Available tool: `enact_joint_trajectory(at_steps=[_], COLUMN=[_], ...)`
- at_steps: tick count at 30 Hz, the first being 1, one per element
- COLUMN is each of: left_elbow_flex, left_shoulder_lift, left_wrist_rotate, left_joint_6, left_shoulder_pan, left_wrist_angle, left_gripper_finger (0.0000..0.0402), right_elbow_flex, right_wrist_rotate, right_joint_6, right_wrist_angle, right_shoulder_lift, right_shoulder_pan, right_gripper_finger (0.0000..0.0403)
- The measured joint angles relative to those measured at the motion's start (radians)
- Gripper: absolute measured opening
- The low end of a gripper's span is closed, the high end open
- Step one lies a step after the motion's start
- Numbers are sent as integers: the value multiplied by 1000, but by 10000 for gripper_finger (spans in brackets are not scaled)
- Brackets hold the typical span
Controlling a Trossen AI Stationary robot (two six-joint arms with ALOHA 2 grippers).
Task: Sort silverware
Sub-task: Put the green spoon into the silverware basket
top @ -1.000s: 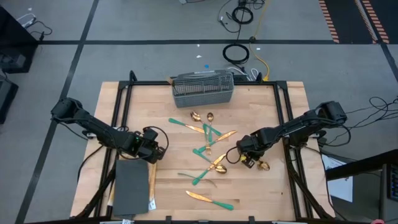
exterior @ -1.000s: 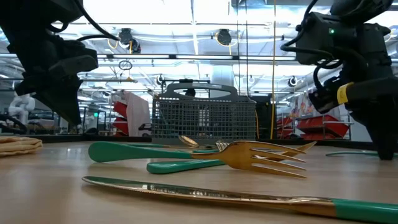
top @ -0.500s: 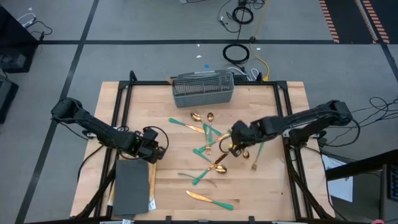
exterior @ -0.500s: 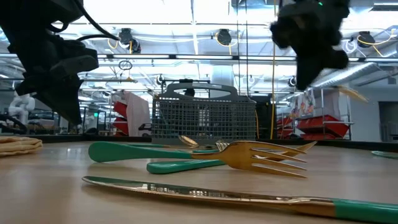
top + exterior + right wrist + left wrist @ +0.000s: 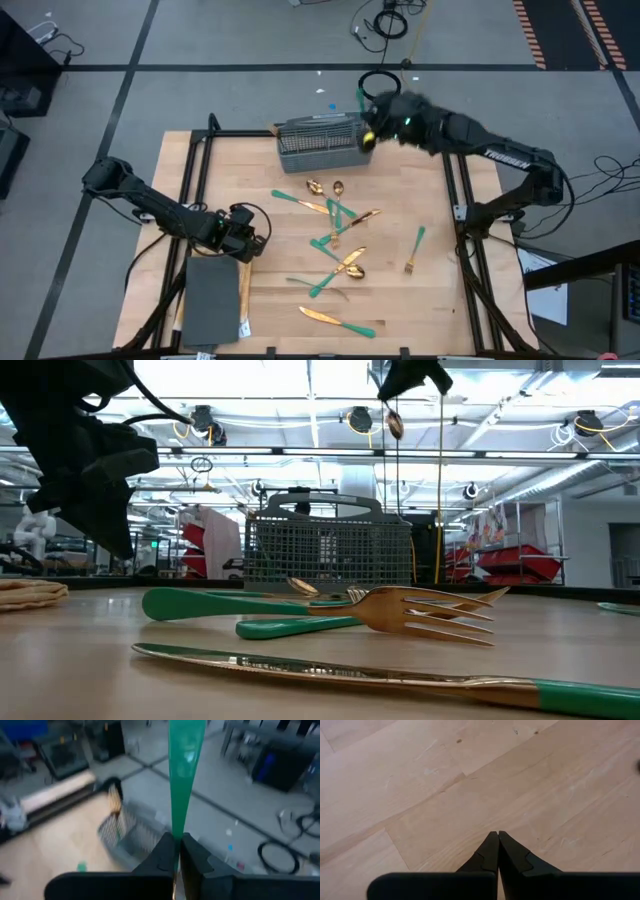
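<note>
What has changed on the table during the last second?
The right gripper, shut on a teal-handled spoon, lifted from the table's right side and swung over to the wire mesh basket. A fork now lies where it was. The left gripper and the other silverware stayed put.

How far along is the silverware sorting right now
Early. Nothing shows as sorted in the mesh basket yet. The right gripper holds one spoon above the basket's end. About ten pieces remain scattered on the table. The left gripper waits shut beside the slab.
</note>
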Motion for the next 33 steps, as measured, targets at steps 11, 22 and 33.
enact_joint_trajectory(at_steps=[11,22,33], left_elbow_flex=[0,0,0], left_shoulder_lift=[0,0,0], left_wrist_rotate=[-6,-8,-8], left_joint_6=[0,-8,-9], left_shoulder_pan=[0,0,0], left_wrist_angle=[-3,0,0], left_gripper_finger=[6,6,6], right_elbow_flex=[6,6,6], right_wrist_rotate=[100,529,698], right_joint_6=[-370,-943,-1239], right_wrist_angle=[-274,-391,-391], right_shoulder_lift=[78,255,422], right_shoulder_pan=[-136,-92,-35], right_gripper_finger=[0,0,0])
